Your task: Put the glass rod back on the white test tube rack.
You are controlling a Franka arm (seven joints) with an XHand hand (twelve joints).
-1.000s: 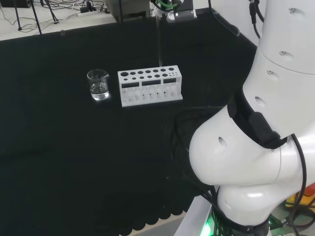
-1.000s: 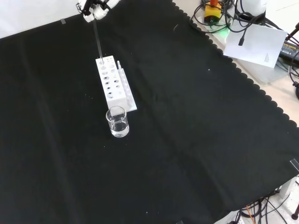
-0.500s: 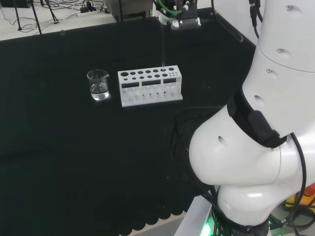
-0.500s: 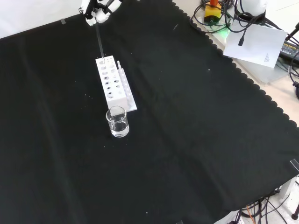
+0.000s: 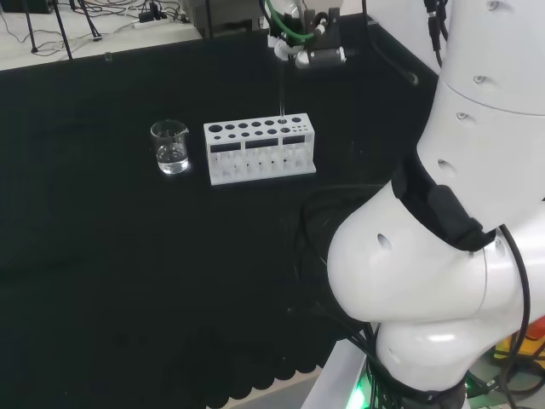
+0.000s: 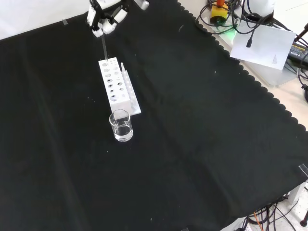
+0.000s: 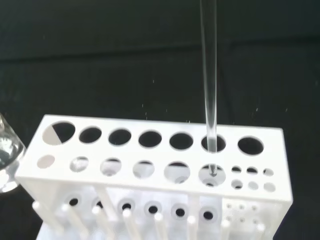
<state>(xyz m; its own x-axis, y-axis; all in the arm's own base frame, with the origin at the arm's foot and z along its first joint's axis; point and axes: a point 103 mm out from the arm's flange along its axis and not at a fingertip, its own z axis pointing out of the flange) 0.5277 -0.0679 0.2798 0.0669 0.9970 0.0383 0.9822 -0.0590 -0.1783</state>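
Beaker (image 6: pixel 120 126) at the rack's near end in the front view, untouched. Rack (image 5: pixel 260 151) mid-cloth. Hand (image 6: pixel 107 15) above its far end, fingers pinching the rod (image 7: pixel 209 85) upright, tip just entering a hole. Risks: the rod tilts and catches the hole's rim, or is let go early and drops hard or topples.

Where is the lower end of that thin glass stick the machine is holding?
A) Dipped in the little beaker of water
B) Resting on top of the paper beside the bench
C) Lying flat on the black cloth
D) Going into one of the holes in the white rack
D: in the wrist view the glass rod runs down into a hole near one end of the white rack, while the hand holds its top above the rack, well away from the beaker.
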